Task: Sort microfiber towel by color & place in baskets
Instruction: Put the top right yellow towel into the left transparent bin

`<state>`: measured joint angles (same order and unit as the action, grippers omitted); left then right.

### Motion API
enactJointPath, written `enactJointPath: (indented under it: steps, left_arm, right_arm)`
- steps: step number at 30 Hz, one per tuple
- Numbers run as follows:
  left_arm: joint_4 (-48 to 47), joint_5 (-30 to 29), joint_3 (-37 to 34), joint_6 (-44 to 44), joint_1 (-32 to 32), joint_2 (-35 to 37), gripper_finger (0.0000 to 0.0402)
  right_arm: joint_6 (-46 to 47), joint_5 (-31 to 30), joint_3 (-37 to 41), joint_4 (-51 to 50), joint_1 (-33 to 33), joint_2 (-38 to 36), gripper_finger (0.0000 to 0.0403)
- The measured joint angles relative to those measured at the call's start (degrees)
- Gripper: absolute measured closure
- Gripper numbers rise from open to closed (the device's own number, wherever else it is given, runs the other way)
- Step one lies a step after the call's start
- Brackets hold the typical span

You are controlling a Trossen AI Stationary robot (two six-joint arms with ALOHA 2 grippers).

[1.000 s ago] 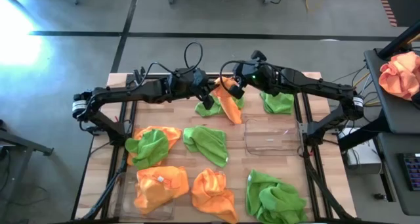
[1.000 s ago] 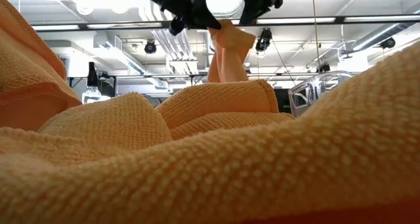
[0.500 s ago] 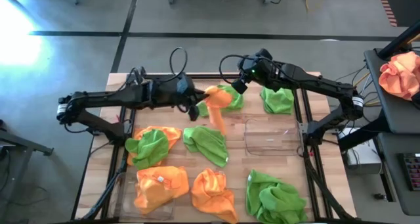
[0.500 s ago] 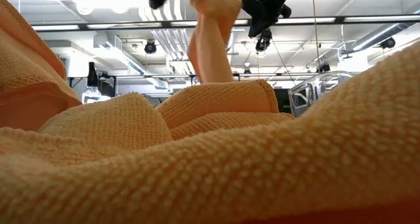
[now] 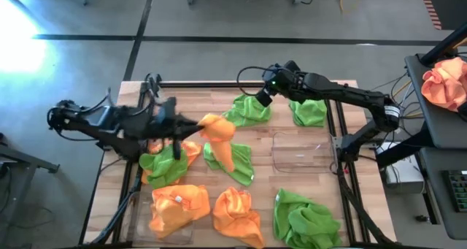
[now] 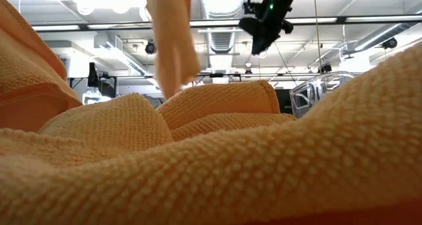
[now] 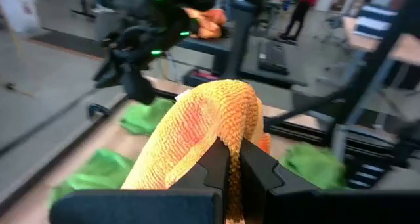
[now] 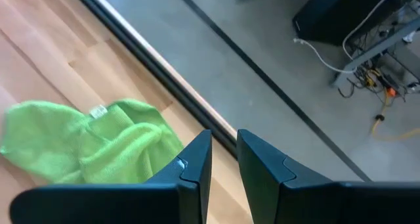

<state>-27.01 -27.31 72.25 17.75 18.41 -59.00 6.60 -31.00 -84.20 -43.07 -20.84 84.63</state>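
Left claw [image 5: 191,126], clamped on orange towel [image 5: 219,136], has swung from 12 toward 9; right claw [image 5: 264,97] empty, fingers near-closed. Basket [image 5: 303,152] drop next.

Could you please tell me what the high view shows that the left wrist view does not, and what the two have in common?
Only the high view shows the whole layout: the clear basket standing empty on the table's right side, another basket at the front left holding an orange towel, and the right end effector above a green towel. Only the left wrist view shows the left end effector up close, its fingers pinching fabric. Both show the carried orange towel held off the table and green towels on the wood.
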Motion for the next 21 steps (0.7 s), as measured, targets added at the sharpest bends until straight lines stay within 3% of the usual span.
enactJointPath:
  steps: [8,16,21]
  left_arm:
    - [-2.77,-3.65,0.0,11.08,15.34,4.54,0.0399]
    - [-2.68,-4.04,0.0,20.32,27.02,4.26,0.0399]
    - [-5.9,-9.7,-0.02,28.42,32.49,3.0,0.0399]
  right_arm:
    - [0.39,-0.13,2.36,-0.37,0.0,5.39,0.033]
    - [0.45,0.73,2.36,-0.81,0.02,10.45,0.0332]
    - [1.68,4.29,2.36,-1.02,0.09,10.74,0.0325]
